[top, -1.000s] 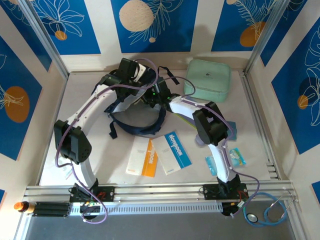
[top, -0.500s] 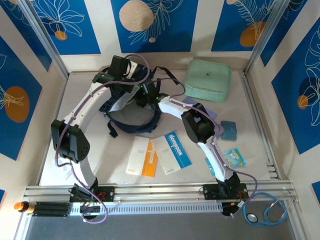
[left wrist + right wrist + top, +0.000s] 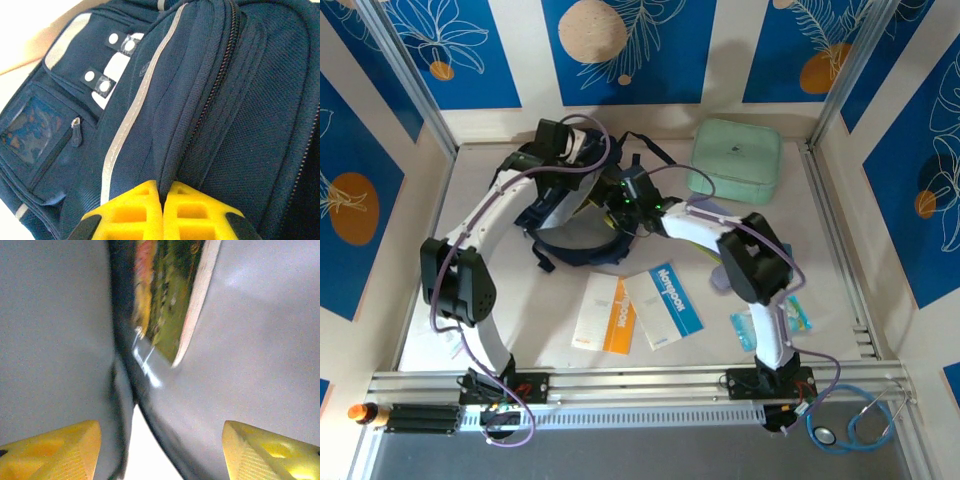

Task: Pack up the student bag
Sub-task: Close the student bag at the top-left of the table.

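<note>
While the overhead view allows a count, it gives two arms, the left arm [image 3: 488,218] and the right arm [image 3: 755,268], one student bag [image 3: 595,260], one mint-green case [image 3: 735,160], two booklets, one orange and white [image 3: 605,315] and one blue [image 3: 666,305], two small packets [image 3: 792,313] [image 3: 741,331] and one stethoscope [image 3: 855,420]. The bag lies at the back middle of the bench [image 3: 825,220], left of the case, and both arms reach over it, covering much of its top. The stethoscope lies off the bench, beyond the rail near the right arm's base.

Close up, the left wrist view adds the bag's [image 3: 210,100] detail: several pale stripes, one clear window pocket, two black tabs with two white dots each, and zips. The left jaws are pressed together on a fold of navy fabric beside a zip, the yellow fingertips [image 3: 132,212] meeting with the cloth pinched between them.

From the right wrist, the right jaws stand apart, two yellow fingertips [image 3: 55,450] with nothing clamped, grey lining between them. Ahead, one flat colourful thing [image 3: 165,295] is too blurred to name.
</note>
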`<control>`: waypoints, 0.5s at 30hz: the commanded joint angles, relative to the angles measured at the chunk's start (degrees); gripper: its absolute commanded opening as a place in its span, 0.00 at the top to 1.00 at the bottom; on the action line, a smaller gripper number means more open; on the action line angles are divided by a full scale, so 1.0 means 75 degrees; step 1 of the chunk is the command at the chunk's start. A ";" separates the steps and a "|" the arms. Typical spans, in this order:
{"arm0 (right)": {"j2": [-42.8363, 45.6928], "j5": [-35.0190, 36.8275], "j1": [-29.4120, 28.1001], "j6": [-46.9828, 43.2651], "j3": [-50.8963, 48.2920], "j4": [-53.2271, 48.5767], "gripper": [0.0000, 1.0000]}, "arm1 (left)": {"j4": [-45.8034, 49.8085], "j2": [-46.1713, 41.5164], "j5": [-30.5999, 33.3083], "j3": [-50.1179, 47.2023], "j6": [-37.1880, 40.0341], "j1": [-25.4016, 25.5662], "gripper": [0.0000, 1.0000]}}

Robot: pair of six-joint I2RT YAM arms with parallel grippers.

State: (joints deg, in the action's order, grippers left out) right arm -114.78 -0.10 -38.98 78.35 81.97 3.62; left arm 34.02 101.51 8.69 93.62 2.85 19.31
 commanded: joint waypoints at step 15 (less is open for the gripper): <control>0.3346 -0.0162 -0.0058 -0.5047 -0.3217 -0.3786 0.43 | -0.1001 -0.2561 -0.1987 -0.3214 -0.2228 -0.0140 0.05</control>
State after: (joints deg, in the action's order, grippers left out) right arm -90.91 3.84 -39.00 47.94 58.70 -17.80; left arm 29.47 85.80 1.61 72.64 -6.98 18.24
